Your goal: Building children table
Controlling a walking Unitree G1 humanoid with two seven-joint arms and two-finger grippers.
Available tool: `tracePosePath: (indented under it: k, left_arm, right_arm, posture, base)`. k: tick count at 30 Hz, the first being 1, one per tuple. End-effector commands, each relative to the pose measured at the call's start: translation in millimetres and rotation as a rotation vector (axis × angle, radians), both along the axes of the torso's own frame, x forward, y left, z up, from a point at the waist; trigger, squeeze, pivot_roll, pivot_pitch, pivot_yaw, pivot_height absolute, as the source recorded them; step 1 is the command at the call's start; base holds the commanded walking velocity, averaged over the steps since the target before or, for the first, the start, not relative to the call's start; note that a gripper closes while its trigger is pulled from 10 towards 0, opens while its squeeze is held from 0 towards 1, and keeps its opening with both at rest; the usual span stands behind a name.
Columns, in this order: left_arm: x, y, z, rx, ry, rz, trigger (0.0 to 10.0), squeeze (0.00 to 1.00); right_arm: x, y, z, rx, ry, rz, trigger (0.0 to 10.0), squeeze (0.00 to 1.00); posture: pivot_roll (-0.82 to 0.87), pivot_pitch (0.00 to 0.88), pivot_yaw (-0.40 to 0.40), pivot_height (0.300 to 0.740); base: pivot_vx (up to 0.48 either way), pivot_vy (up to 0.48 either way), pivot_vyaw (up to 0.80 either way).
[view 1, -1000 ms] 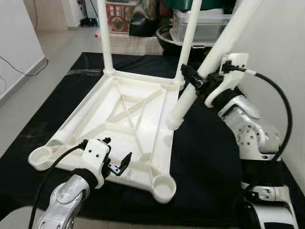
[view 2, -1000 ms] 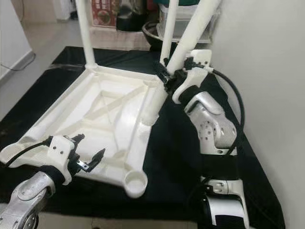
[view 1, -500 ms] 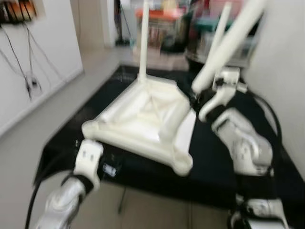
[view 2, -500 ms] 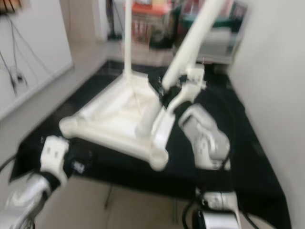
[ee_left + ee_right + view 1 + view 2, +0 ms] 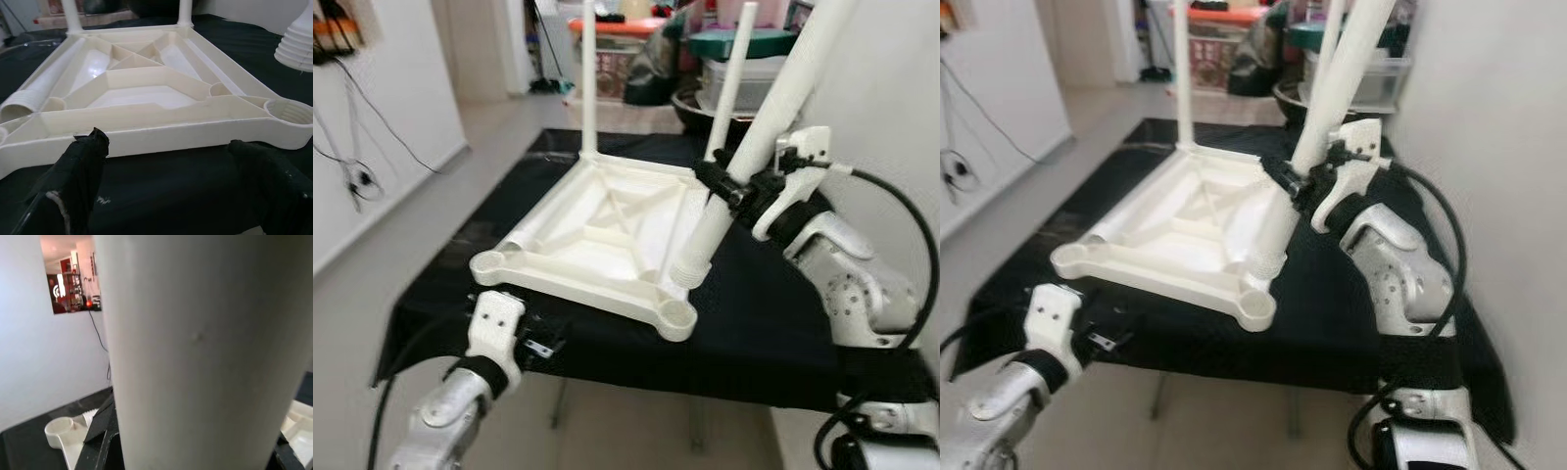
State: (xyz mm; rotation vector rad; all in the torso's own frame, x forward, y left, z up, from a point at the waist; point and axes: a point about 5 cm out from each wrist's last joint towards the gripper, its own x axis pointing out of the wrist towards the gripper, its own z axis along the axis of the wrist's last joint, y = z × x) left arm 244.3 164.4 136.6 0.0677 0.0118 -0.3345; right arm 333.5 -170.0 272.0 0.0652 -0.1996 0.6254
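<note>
While the right gripper clamps the tilted leg, its threaded end hangs just above the tabletop's near-right socket; the left gripper waits open.

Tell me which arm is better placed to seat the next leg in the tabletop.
Right: its gripper grips the loose leg, threaded end near the empty corner socket. The left gripper hangs open below the tabletop.
</note>
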Motion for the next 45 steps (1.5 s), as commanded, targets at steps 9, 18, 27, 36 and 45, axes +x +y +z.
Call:
tracePosePath:
  k: [9, 18, 27, 36, 45]
  left_arm:
    - [-5.6, 13.8, -12, 0.014, 0.071, 0.045, 10.0, 0.00]
    - [-24.4, 52.9, -22, 0.006, 0.147, 0.149, 10.0, 0.00]
    - [-49.6, 79.0, -43, 0.005, 0.244, 0.274, 10.0, 0.00]
    - [-46.6, 70.2, -46, -0.008, 0.253, 0.247, 10.0, 0.00]
    - [-40.8, 61.0, -47, -0.018, 0.248, 0.226, 10.0, 0.00]
  right_arm:
    - [-6.8, 12.8, -17, -0.143, 0.017, 0.145, 0.0, 0.00]
    - [-10.4, 25.9, -31, -0.237, 0.010, 0.315, 0.0, 0.00]
    - [4.5, 36.9, -36, -0.266, 0.014, 0.364, 0.0, 0.00]
    - [8.6, 38.8, -44, -0.271, 0.023, 0.390, 0.0, 0.00]
    - [19.0, 37.8, -57, -0.273, 0.045, 0.386, 0.0, 0.00]
  posture:
    - [0.04, 0.000, -0.049, 0.740]
    - [0.07, 0.000, -0.058, 0.740]
    - [0.10, 0.000, -0.083, 0.740]
    - [0.10, 0.000, -0.079, 0.740]
    - [0.10, 0.000, -0.082, 0.740]
  base:
    - [0.000, 0.000, 0.00]
    - [0.000, 0.000, 0.00]
    - [0.000, 0.000, 0.00]
    - [0.000, 0.000, 0.00]
    - [0.000, 0.000, 0.00]
